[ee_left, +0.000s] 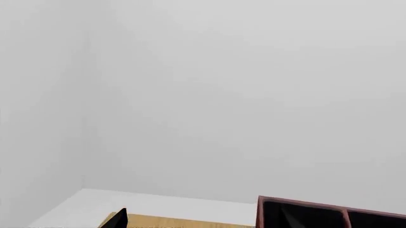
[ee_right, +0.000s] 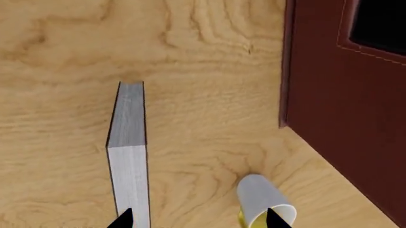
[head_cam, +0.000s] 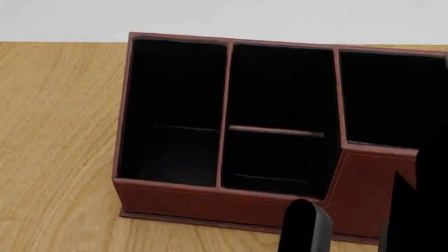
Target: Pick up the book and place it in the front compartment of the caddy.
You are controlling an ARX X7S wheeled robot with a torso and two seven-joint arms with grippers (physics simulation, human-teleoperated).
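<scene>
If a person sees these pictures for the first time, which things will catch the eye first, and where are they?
In the head view, the dark red caddy with its black-lined cells fills most of the wooden table. In the right wrist view, the book stands on the table with its pale page edge facing the camera, at the right gripper's left fingertip. A white-and-yellow mug lies on its side between the book and the caddy's wall.
</scene>
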